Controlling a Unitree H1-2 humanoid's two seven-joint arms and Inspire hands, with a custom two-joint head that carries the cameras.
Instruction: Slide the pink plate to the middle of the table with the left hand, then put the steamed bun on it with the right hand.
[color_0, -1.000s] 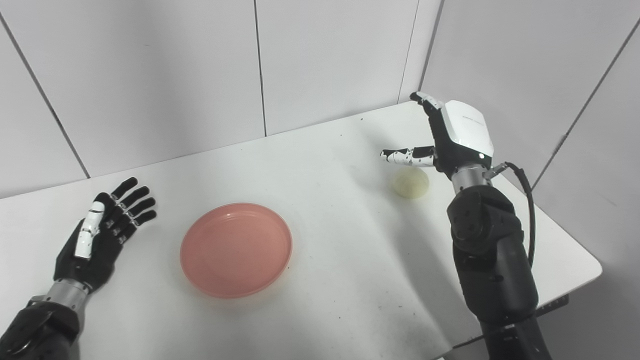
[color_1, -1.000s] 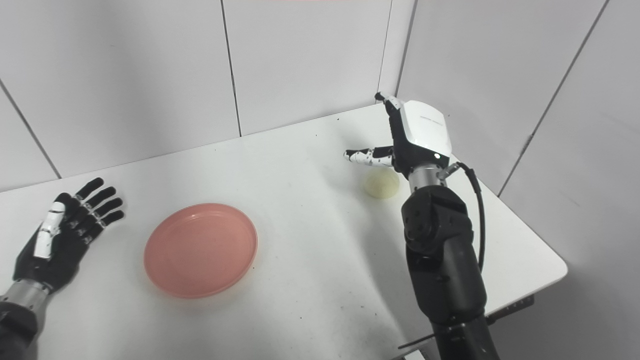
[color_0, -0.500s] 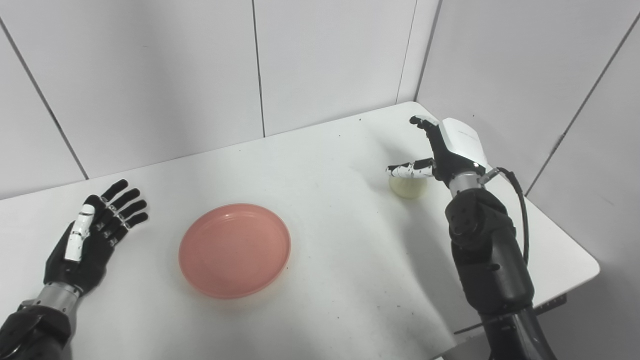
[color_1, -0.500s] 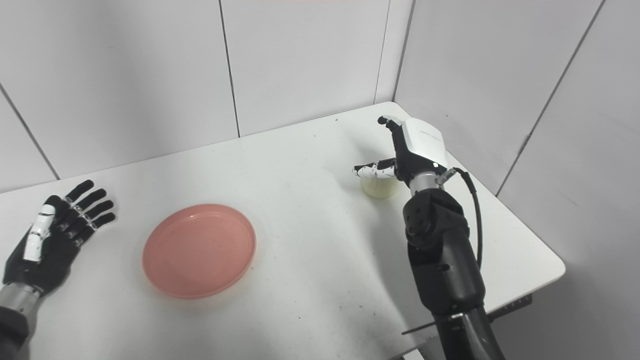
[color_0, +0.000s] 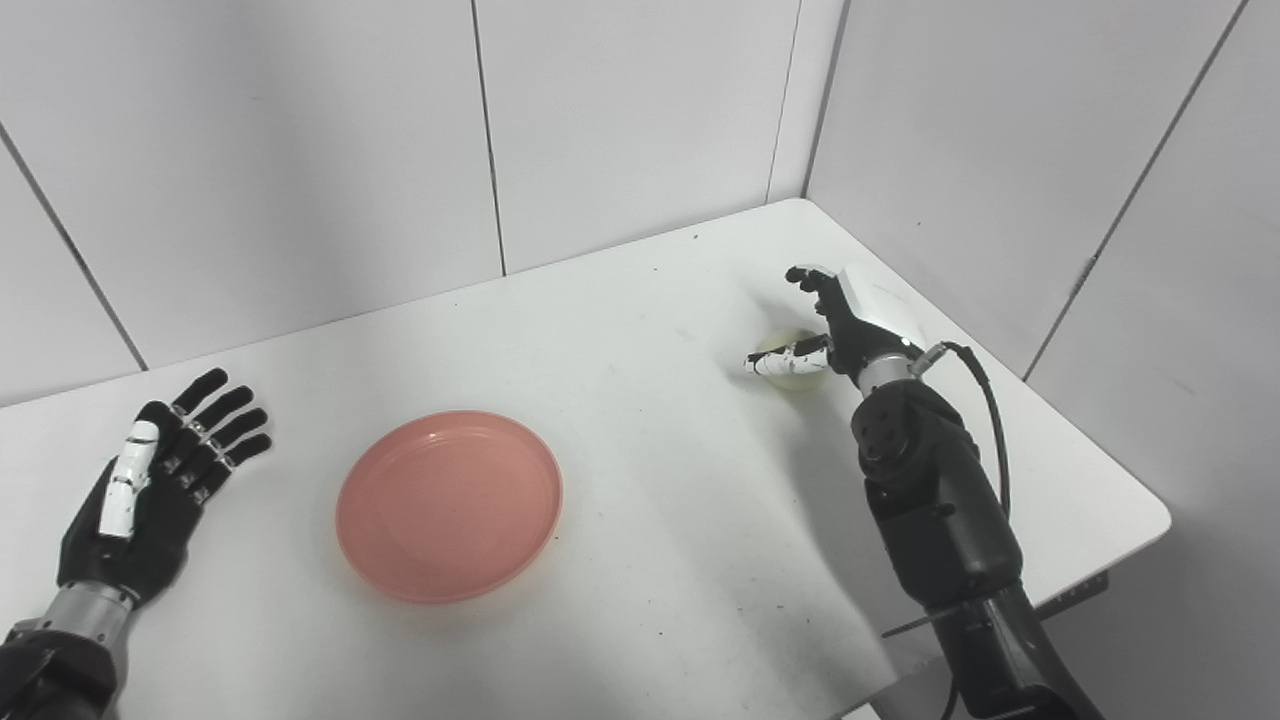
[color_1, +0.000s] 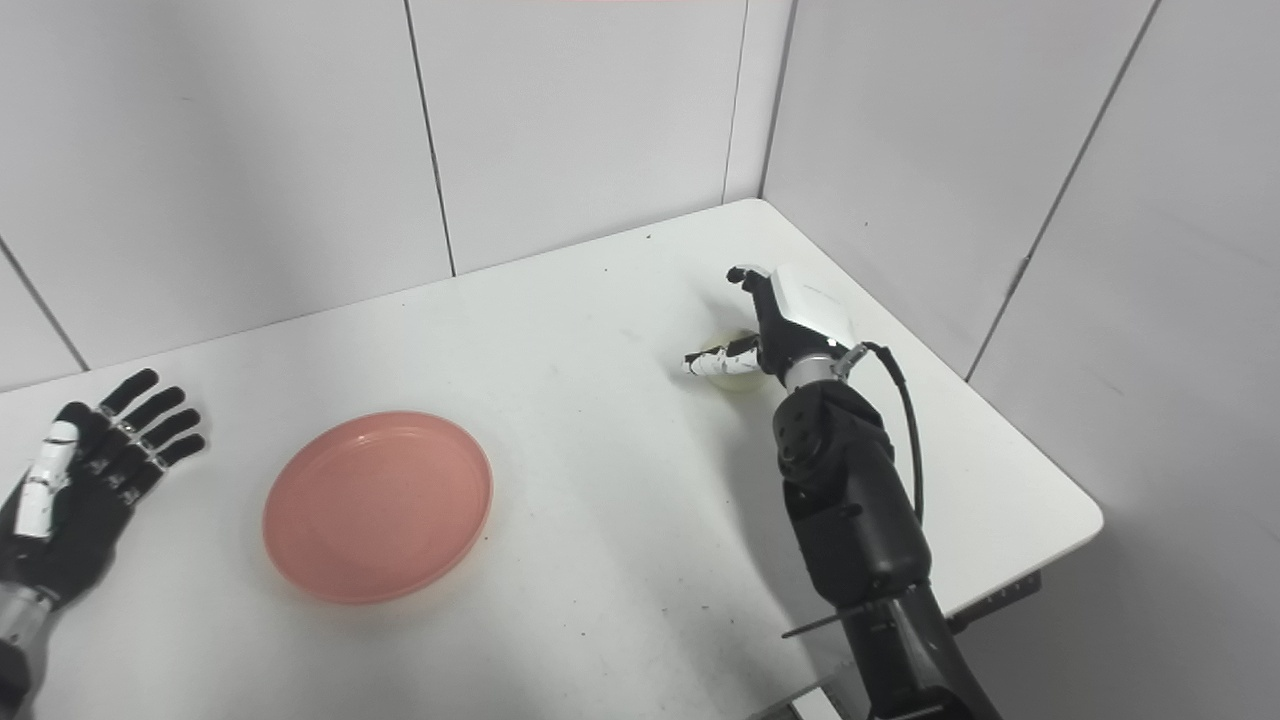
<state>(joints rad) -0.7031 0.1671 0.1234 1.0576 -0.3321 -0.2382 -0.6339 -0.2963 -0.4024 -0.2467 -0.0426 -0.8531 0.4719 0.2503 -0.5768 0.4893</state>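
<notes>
The pink plate (color_0: 449, 505) lies empty on the white table (color_0: 640, 500), left of centre. The pale steamed bun (color_0: 797, 370) sits at the back right. My right hand (color_0: 840, 320) is open and low around the bun, its thumb in front and its fingers behind and above; the hand hides most of the bun, and I cannot tell if it touches it. My left hand (color_0: 150, 490) is open and empty, fingers spread, at the table's left edge, well left of the plate. In the right eye view the bun (color_1: 738, 375) shows under the right hand (color_1: 785, 320).
White walls meet in a corner behind the table's far right. The table's right edge (color_0: 1120, 455) runs close to my right arm. A black cable (color_0: 985, 385) loops off the right wrist.
My right hand has come down over the bun, from above it to around it. My left hand has drawn back a little to the left. The camera has shifted, so the picture moved.
</notes>
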